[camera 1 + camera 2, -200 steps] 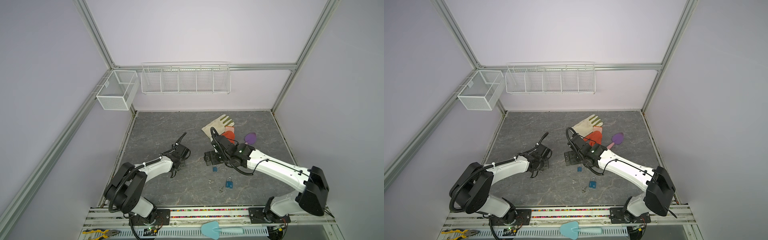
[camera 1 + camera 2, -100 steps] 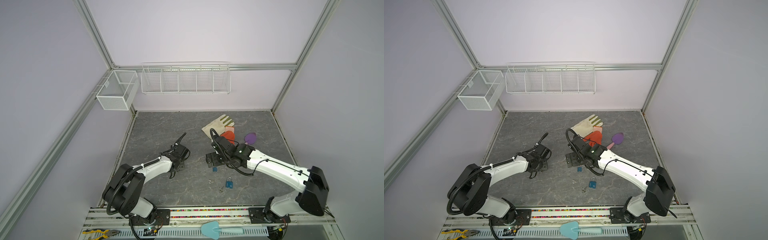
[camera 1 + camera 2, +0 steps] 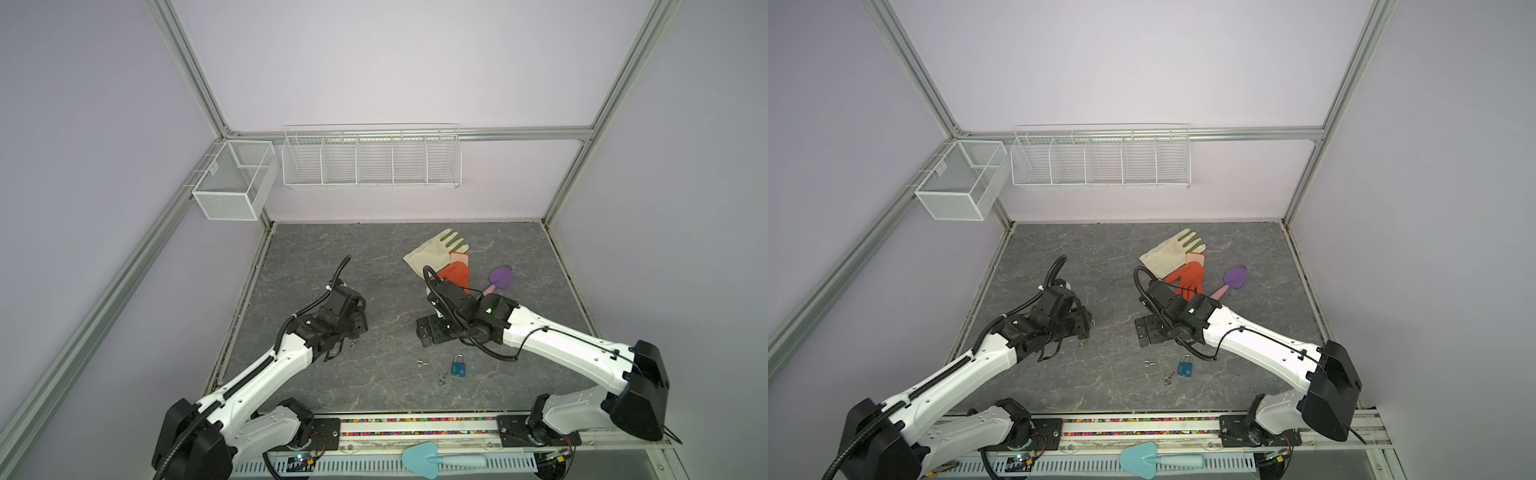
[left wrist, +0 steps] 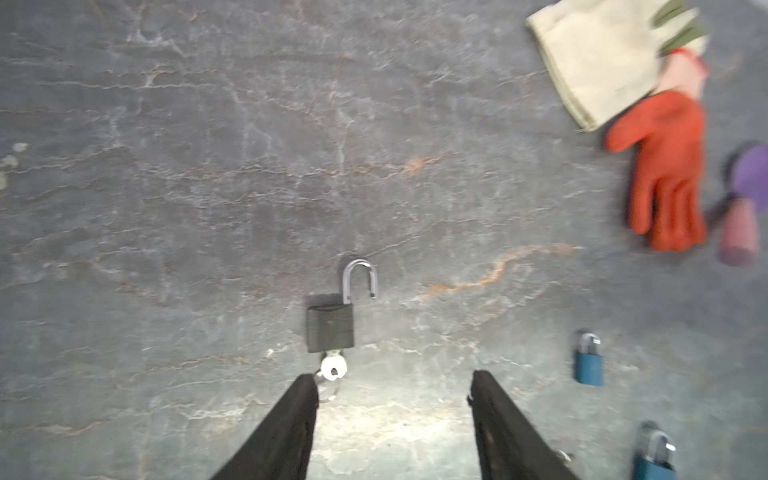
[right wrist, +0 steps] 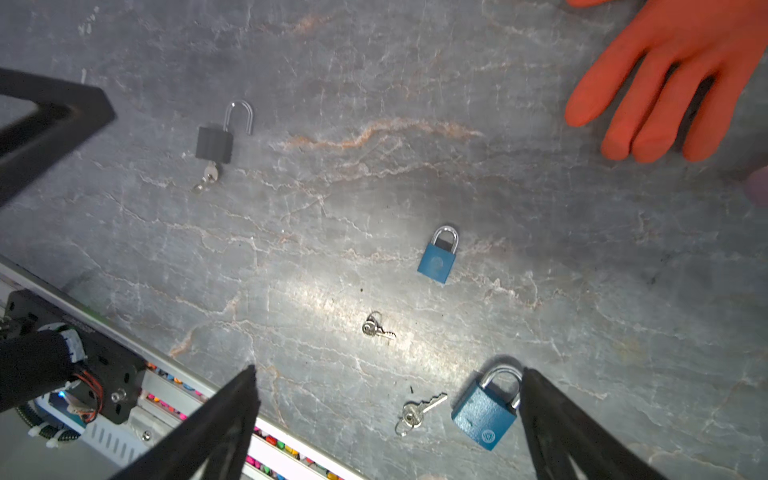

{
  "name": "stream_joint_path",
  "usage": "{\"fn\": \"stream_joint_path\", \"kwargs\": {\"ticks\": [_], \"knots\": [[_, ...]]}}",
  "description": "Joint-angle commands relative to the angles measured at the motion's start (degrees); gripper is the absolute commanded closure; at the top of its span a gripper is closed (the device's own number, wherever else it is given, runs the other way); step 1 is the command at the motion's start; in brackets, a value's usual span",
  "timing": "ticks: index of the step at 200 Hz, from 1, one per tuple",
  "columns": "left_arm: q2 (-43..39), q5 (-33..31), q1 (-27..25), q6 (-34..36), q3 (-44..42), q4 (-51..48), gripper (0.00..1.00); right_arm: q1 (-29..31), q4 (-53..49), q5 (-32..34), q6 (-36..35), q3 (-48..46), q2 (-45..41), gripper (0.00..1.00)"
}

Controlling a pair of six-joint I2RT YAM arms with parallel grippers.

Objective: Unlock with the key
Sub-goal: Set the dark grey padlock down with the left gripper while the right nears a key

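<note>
Though ungripped, key (image 4: pixel 332 368) beside left fingers (image 4: pixel 286 424)

Unlocked black padlock (image 4: pixel 330 328) with key (image 4: pixel 333 368)

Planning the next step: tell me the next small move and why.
Probably lower the right claw onto the loose key beside the nearest blue padlock, whose shackle is shut; the black padlock already lies open, key in it, and the left claw is open.

Dark grey bench (image 4: pixel 208 166) veined white and rust. Black padlock (image 4: pixel 330 328), silver shackle (image 4: pixel 346 282) and key (image 4: pixel 332 368). Blue padlock (image 5: pixel 436 259). Orange glove (image 4: pixel 669 174), cream glove (image 4: pixel 598 62), purple trowel (image 3: pixel 500 277).
</note>
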Motion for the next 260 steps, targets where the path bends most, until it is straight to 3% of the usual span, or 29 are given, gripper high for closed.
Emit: {"fn": "stream_joint_path", "kwargs": {"ticks": [1,51,107,125,173,260], "knots": [[-4.4,5.1,-1.9,-2.8,-2.9,2.6,0.4,2.2,-2.7,-1.1,5.4,-3.3,-1.2,0.03],[-7.4,4.6,-9.3,-7.0,-4.9,6.2,0.41,7.1,1.3,-2.2,13.1,-9.5,-0.6,0.15],[-8.4,3.8,-10.3,-8.2,-7.0,10.1,0.41,8.1,7.2,-0.8,24.5,-10.9,4.1,0.25],[-9.3,2.9,-10.3,-8.1,-7.7,10.5,0.41,8.1,11.2,-2.3,23.1,-10.2,6.4,0.3],[-11.2,2.3,-10.3,-7.2,-8.5,9.8,0.41,7.3,10.8,-1.6,18.2,-8.3,11.6,0.43],[-12.8,1.3,-10.3,-8.3,-9.6,9.9,0.41,6.2,11.5,-3.9,12.2,-6.3,16.5,0.56]]}}
